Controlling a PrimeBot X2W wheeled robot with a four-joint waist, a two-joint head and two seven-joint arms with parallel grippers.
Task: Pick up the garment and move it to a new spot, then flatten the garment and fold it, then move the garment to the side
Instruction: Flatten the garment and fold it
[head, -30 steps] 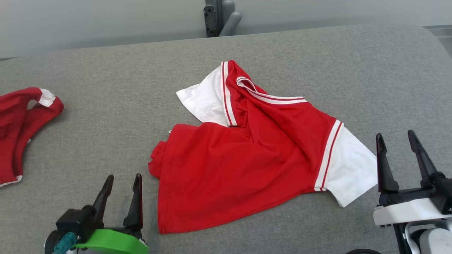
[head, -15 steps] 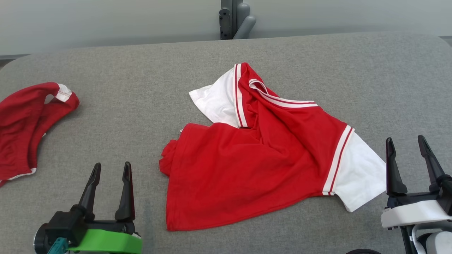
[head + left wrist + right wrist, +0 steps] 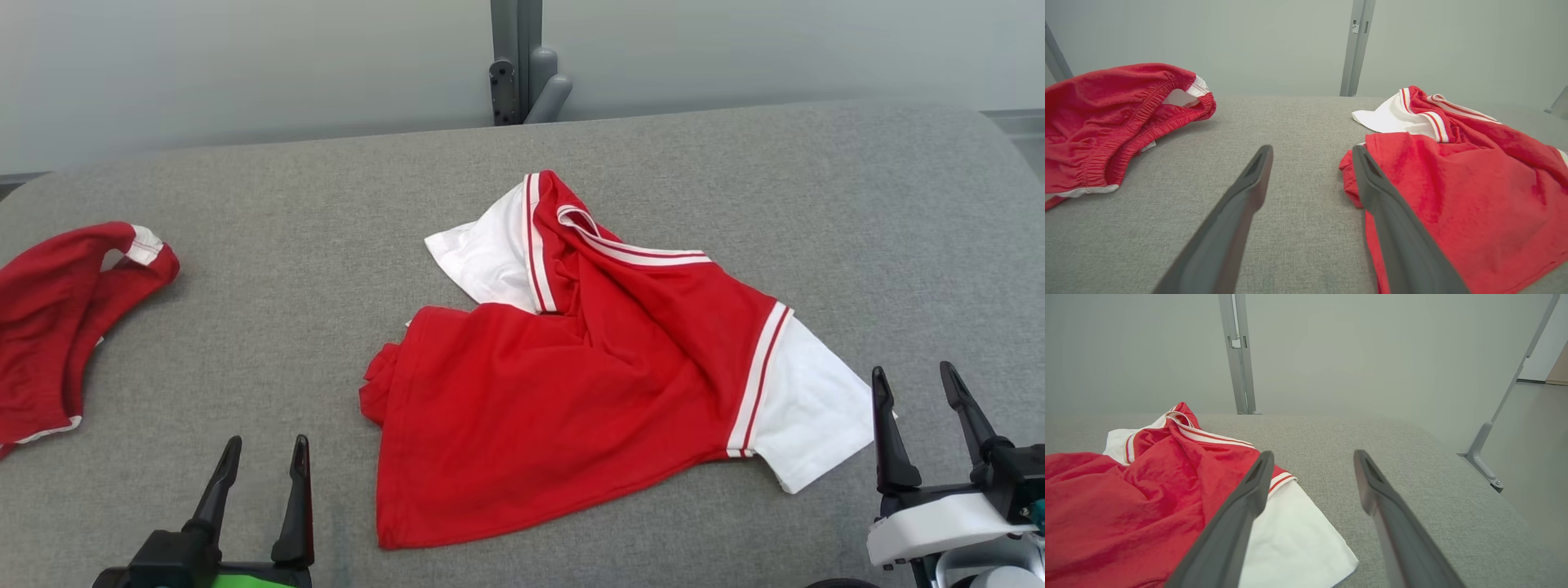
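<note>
At centre of the counter (image 3: 735, 163), the red-and-white jersey (image 3: 571, 384) is lying crumpled. Left hand (image 3: 269, 441) and right hand (image 3: 912, 369) are hovering released beside it, holding nothing. Pickup, flattening, folding and side move are all waiting.

Count: two cloth pieces on one grey table (image 3: 245, 269), namely one red-and-white garment (image 3: 571, 384) and one red piece (image 3: 49, 327), possibly shorts; two claws, left claw (image 3: 268, 441) and right claw (image 3: 913, 369), two dark fingers each, spread; one upright grey post (image 3: 516, 57) at the far edge.
</note>
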